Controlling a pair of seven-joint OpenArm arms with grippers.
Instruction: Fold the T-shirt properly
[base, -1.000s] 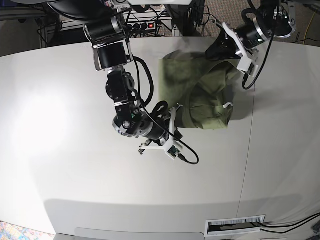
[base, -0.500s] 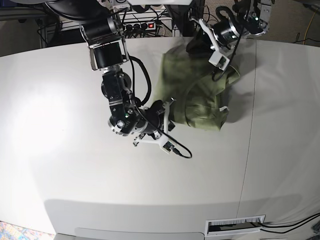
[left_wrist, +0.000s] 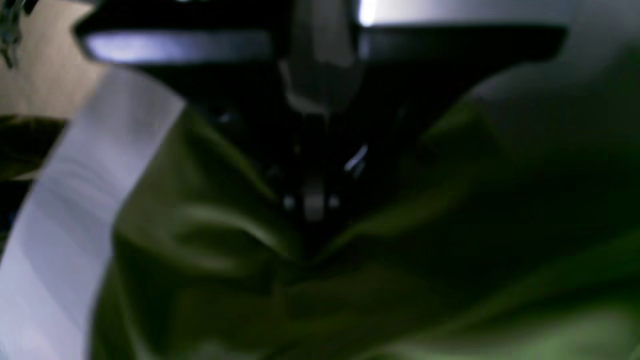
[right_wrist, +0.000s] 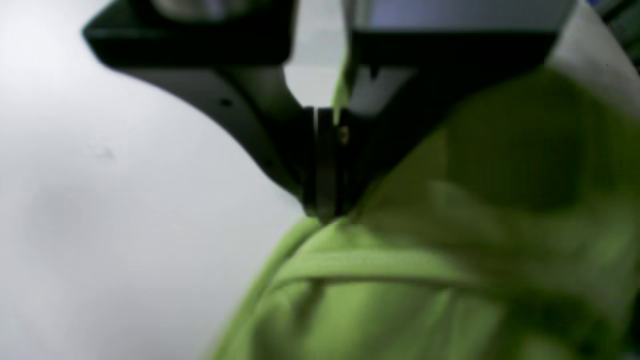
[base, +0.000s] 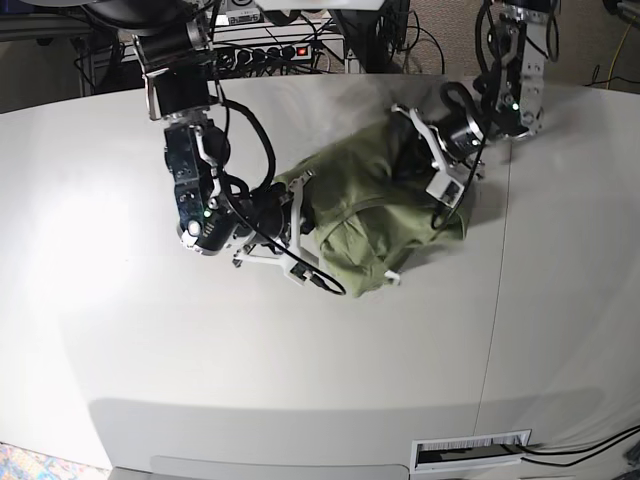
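The olive-green T-shirt is held up, bunched and creased, over the white table, right of centre. My right gripper is at the shirt's left edge. In the right wrist view this gripper is shut on a folded edge of the shirt. My left gripper is at the shirt's far right part. In the left wrist view it is shut on a pinch of the dark green cloth. A small white tag shows at the shirt's near edge.
A seam runs down the table to the right of the shirt. A power strip and cables lie behind the table's far edge. A slotted vent sits at the front right.
Both grippers have moved left with the cloth in them. The shirt has been moved left and bunched up. The left arm has come down lower over the table.
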